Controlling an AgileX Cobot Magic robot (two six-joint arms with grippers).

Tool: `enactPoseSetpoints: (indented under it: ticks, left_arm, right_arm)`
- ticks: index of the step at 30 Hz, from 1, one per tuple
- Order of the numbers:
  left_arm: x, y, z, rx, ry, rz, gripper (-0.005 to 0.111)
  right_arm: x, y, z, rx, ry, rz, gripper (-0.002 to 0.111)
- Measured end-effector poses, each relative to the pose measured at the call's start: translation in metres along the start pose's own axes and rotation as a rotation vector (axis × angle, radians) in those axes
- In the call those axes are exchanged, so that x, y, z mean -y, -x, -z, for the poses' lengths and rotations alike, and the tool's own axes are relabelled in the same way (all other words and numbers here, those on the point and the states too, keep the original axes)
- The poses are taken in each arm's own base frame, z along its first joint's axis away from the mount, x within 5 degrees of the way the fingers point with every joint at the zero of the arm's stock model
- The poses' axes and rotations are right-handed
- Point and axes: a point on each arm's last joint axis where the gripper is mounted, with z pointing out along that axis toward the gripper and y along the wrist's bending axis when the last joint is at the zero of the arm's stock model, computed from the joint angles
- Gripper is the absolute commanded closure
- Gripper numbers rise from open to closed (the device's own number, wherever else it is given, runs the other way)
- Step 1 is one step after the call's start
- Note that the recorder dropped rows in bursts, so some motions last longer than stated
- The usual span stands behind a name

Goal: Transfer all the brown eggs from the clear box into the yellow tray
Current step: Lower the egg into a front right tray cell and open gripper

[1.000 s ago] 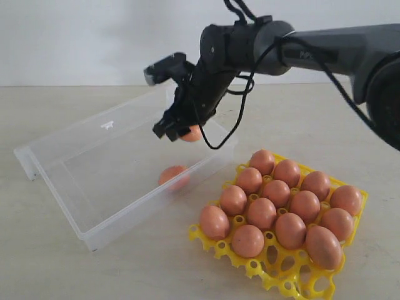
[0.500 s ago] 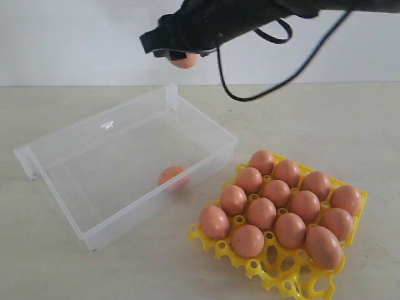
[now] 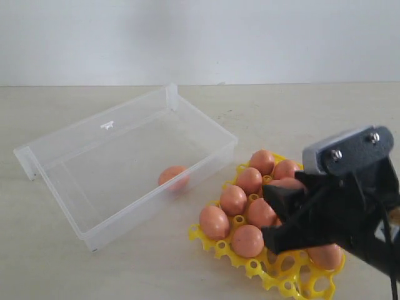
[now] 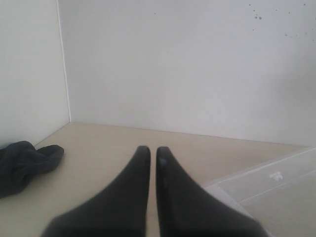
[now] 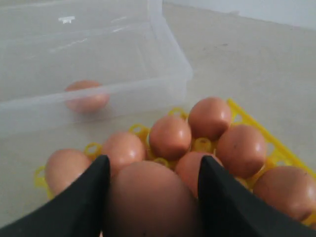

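My right gripper (image 5: pixel 151 168) is clamped on a brown egg (image 5: pixel 148 207) just above the yellow tray (image 3: pixel 250 267), free cup probably straight below but hidden by my arm, last egg (image 3: pixel 173 176) in the clear box (image 3: pixel 106 175), left gripper (image 4: pixel 153 153) closed, empty, off to the box side.

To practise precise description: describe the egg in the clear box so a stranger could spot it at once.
Left of the yellow tray lies the clear box. Near its wall nearest the tray rests one brown egg, alone; the rest sit in tray cups or the right claw.
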Motion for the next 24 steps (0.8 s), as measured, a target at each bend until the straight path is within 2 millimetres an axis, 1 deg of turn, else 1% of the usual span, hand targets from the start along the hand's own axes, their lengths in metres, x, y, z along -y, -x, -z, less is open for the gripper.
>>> enactPoseSetpoints:
  ticks: [2, 4, 6, 10, 16, 20, 24]
  left_arm:
    - [0.0, 0.0, 0.0, 0.0, 0.0, 0.0, 0.103]
    - [0.0, 0.0, 0.0, 0.0, 0.0, 0.0, 0.103]
    - [0.0, 0.0, 0.0, 0.0, 0.0, 0.0, 0.103]
    - [0.0, 0.0, 0.0, 0.0, 0.0, 0.0, 0.103]
    - [0.0, 0.0, 0.0, 0.0, 0.0, 0.0, 0.103]
    - [0.0, 0.0, 0.0, 0.0, 0.0, 0.0, 0.103]
    - [0.0, 0.0, 0.0, 0.0, 0.0, 0.0, 0.103]
  right_arm:
    - [-0.001, -0.014, 0.008, 0.005, 0.016, -0.02, 0.108]
    - [0.001, -0.022, 0.012, 0.014, 0.016, -0.051, 0.108]
    - [0.003, -0.028, 0.016, 0.016, 0.008, -0.069, 0.108]
    - [0.004, -0.036, 0.019, 0.006, 0.019, -0.052, 0.108]
    - [-0.002, -0.039, 0.013, 0.022, 0.074, 0.021, 0.108]
    - [-0.003, -0.047, 0.005, -0.006, 0.071, 0.035, 0.108]
    - [-0.007, -0.056, -0.002, -0.028, 0.112, 0.043, 0.108]
